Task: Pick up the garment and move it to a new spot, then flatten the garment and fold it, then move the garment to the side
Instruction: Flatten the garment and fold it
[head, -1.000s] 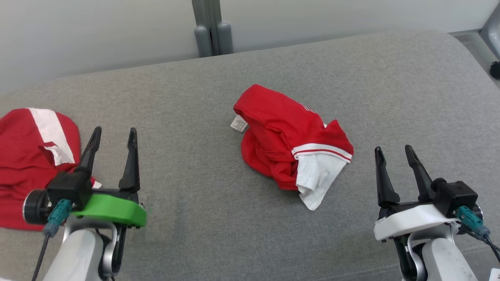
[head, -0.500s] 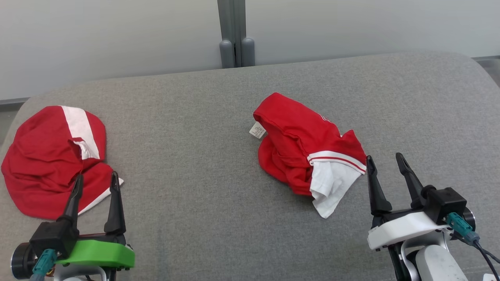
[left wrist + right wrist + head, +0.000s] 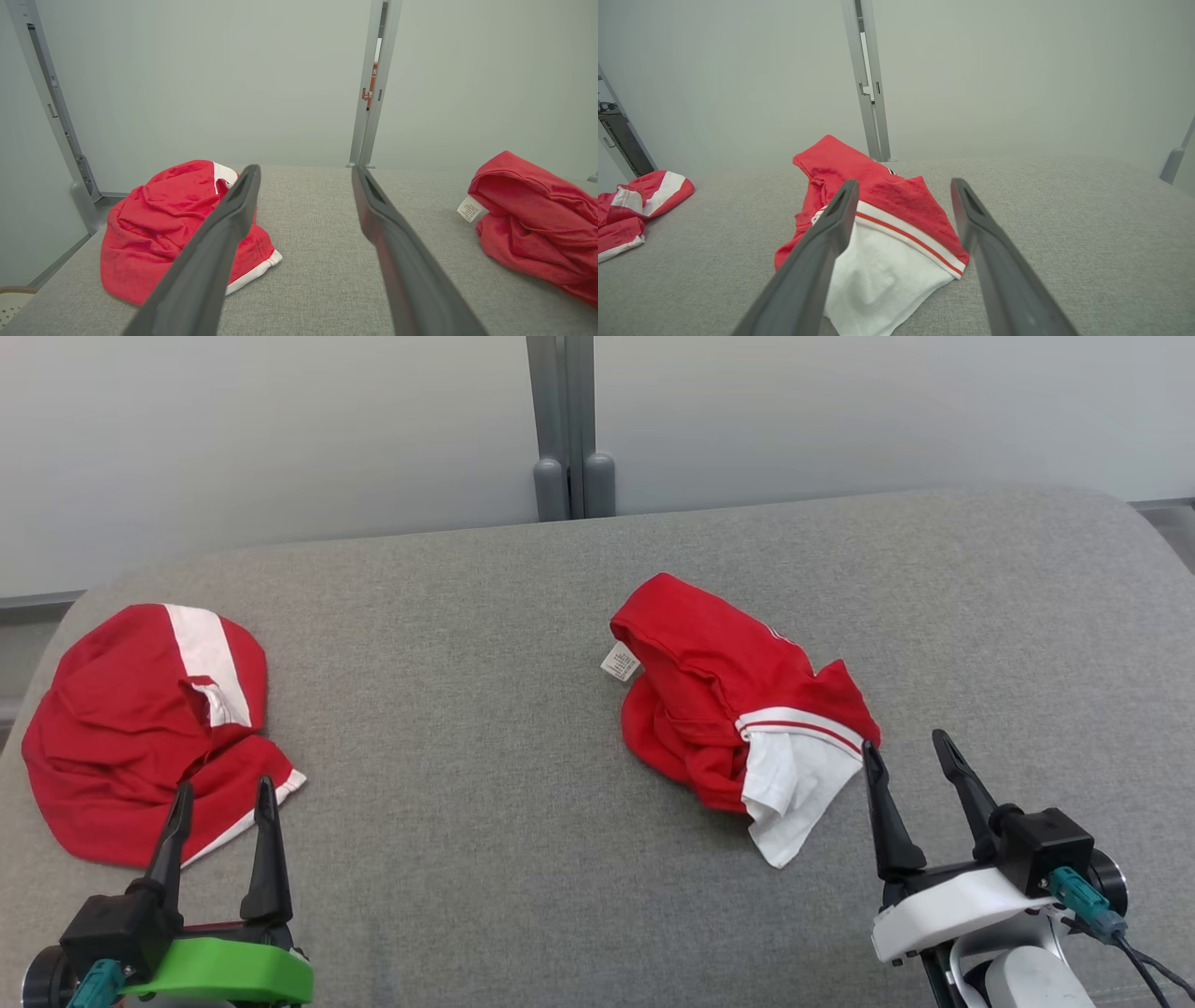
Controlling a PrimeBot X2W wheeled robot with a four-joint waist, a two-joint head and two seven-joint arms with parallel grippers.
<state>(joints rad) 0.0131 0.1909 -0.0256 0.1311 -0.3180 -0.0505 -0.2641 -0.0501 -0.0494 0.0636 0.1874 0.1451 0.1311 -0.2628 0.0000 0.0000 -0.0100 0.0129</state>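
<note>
- Right end effector (image 3: 903, 742): released, fingers spread, empty. Left end effector (image 3: 224, 786): the same.
- Crumpled red jersey garment with a white striped sleeve (image 3: 719, 709) lies on the grey fabric bench (image 3: 467, 709), just ahead and left of the right end effector. They do not touch.
- Second crumpled red-and-white garment (image 3: 131, 728) lies just ahead of the left end effector.
- Step, as judged: pick-up. Aim at the raised red fold, not the thin white sleeve. Pinch several layers and lift clear before carrying.

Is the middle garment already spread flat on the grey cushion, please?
No, the middle garment lies crumpled in a heap on the grey cushion.
</note>
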